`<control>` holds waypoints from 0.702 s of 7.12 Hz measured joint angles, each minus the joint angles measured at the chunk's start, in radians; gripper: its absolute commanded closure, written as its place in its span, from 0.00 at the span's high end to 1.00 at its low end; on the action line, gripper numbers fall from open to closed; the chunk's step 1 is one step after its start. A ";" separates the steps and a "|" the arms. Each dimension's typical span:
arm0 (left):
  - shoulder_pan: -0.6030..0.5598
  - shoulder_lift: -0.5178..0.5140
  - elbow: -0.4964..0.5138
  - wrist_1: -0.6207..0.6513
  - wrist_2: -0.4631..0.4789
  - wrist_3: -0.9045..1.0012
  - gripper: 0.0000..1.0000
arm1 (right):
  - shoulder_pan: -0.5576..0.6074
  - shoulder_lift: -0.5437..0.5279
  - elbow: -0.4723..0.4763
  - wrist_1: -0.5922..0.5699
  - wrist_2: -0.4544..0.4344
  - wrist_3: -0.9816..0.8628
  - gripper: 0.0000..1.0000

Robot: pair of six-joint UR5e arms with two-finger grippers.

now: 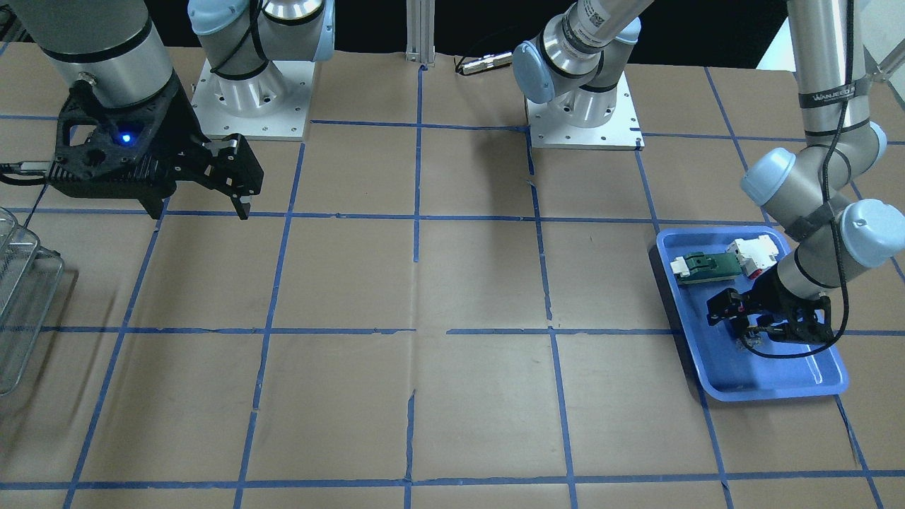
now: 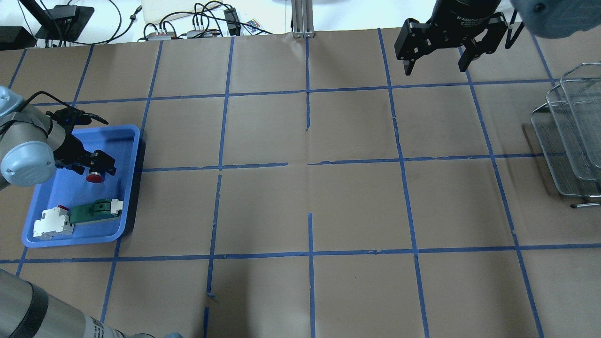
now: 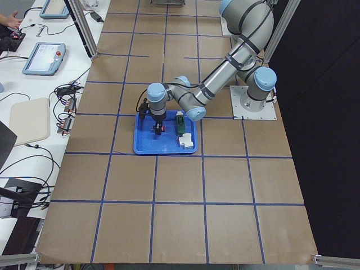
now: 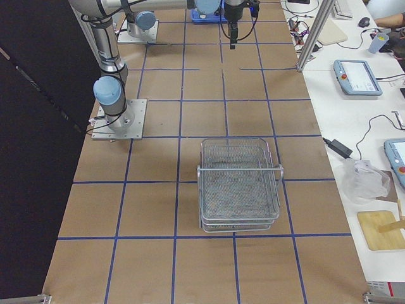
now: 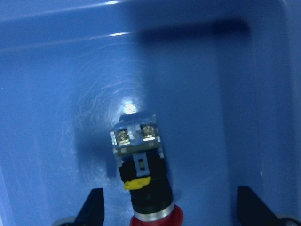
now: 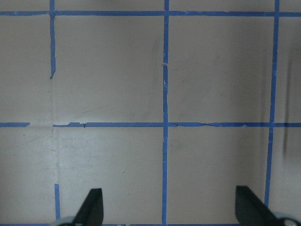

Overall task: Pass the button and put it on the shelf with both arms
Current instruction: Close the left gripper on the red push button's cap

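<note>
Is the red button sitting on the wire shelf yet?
No, the button lies in the blue tray, across the table from the shelf.

Four table (image 2: 357,206) overviews, two wrist close-ups

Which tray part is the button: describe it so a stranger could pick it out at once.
Find the blue tray on the robot's far left. In it, at the open left tool, lies the button. It alone has a round red mushroom cap on a black collar; its neighbours are a flat green-and-white part and a white block.
</note>
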 measured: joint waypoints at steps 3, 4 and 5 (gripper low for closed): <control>0.003 0.003 -0.001 0.003 0.007 0.039 0.00 | 0.000 -0.001 0.001 0.004 -0.006 -0.001 1.00; 0.003 0.011 0.001 0.000 0.007 0.069 0.00 | 0.000 -0.002 0.001 0.003 -0.006 -0.001 1.00; 0.003 0.018 0.007 -0.001 0.004 0.119 0.00 | 0.000 -0.002 0.002 0.002 -0.006 -0.001 1.00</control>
